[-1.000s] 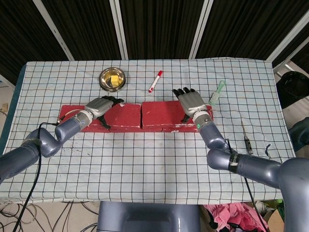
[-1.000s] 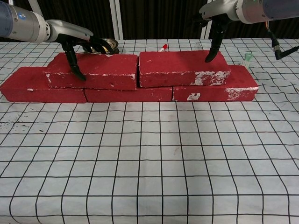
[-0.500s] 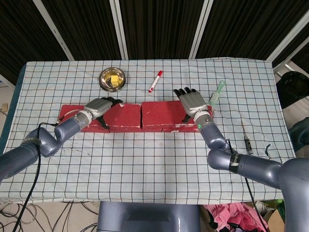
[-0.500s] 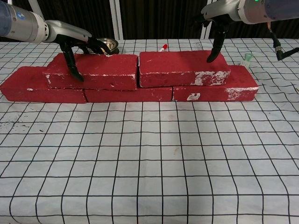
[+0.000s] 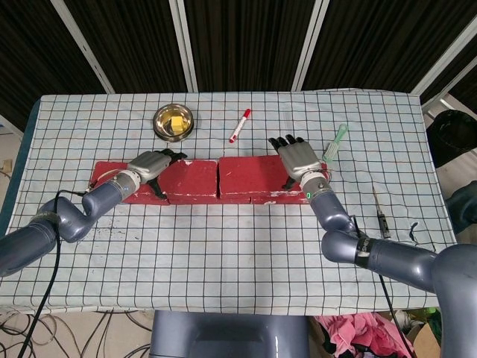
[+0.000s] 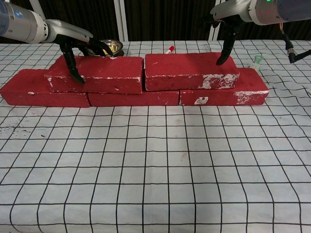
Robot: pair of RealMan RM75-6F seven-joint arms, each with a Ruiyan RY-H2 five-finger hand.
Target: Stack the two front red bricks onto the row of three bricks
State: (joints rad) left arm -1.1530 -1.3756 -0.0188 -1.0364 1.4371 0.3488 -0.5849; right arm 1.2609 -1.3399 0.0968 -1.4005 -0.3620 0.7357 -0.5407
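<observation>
Two red bricks lie end to end on top of the row of three. The left upper brick and the right upper brick nearly touch at the middle. Below them the bottom row sticks out at both ends. My left hand is at the left end of the left upper brick, fingers spread over its top and thumb hanging down its front face. My right hand is spread over the right end of the right upper brick, its thumb tip just above the top.
Behind the bricks stand a steel bowl with something yellow in it and a red marker. A pale green tool lies at the back right. A screwdriver and a black cable lie at the right side.
My left hand has slid a little left along its brick and my right hand a little right and back. Neither brick has moved.
</observation>
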